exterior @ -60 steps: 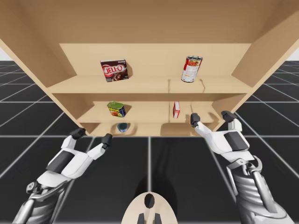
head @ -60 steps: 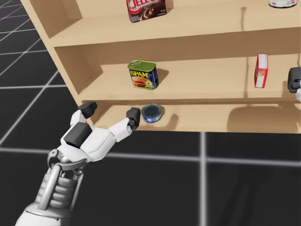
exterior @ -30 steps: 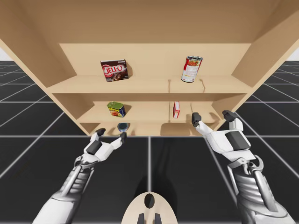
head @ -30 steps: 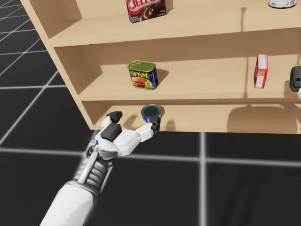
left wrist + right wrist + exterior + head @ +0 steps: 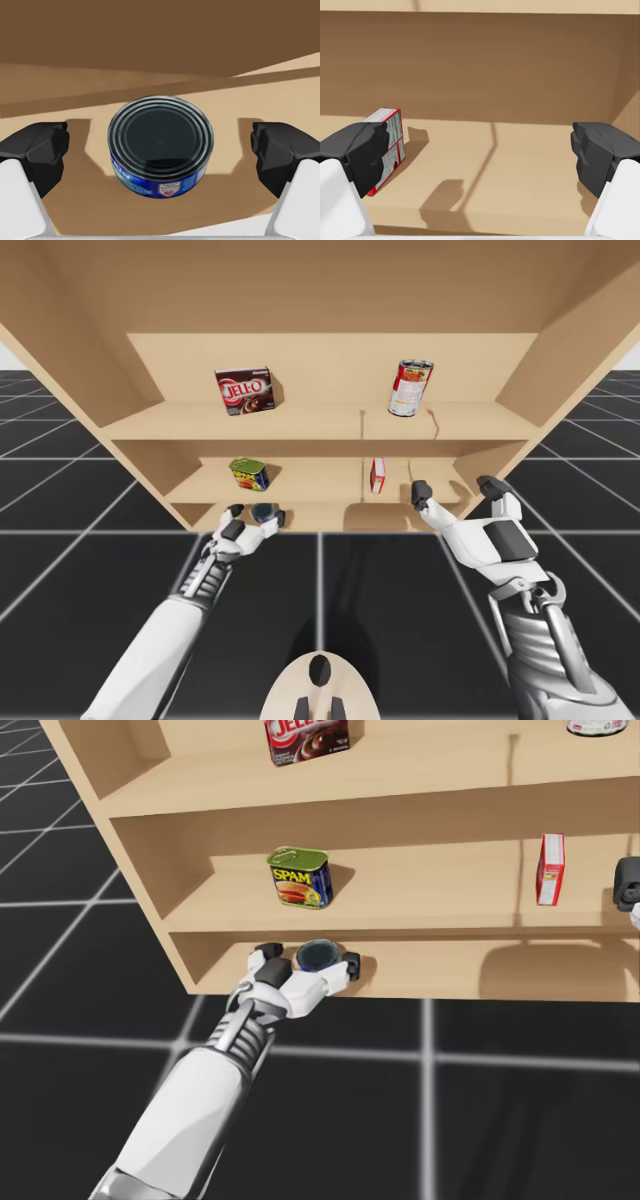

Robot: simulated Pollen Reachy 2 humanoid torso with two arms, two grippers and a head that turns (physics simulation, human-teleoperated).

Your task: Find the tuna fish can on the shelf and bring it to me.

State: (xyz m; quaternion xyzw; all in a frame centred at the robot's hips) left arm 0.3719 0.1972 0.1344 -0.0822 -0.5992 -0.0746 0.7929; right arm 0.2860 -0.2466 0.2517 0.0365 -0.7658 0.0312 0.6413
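The tuna can (image 5: 160,145) is a low blue can with a dark ribbed lid. It stands upright near the front of the bottom shelf (image 5: 330,515), also seen as the tuna can (image 5: 264,511) (image 5: 320,955). My left gripper (image 5: 160,150) (image 5: 257,517) (image 5: 308,961) is open at the can. One finger is on each side of it, with clear gaps to the can. My right gripper (image 5: 480,150) (image 5: 455,490) is open and holds nothing. It hovers in front of the middle shelf, right of a small red box (image 5: 385,145).
On the top shelf are a brown box (image 5: 245,390) and a tall red-and-white can (image 5: 410,387). The middle shelf holds a green-topped rectangular tin (image 5: 249,474) (image 5: 300,877) just above the tuna can, and the red box (image 5: 378,475) (image 5: 549,869). The floor is a dark grid.
My left arm has stretched forward to the bottom shelf, and its open fingers now flank the tuna can. The right arm has barely moved. My head has turned slightly.
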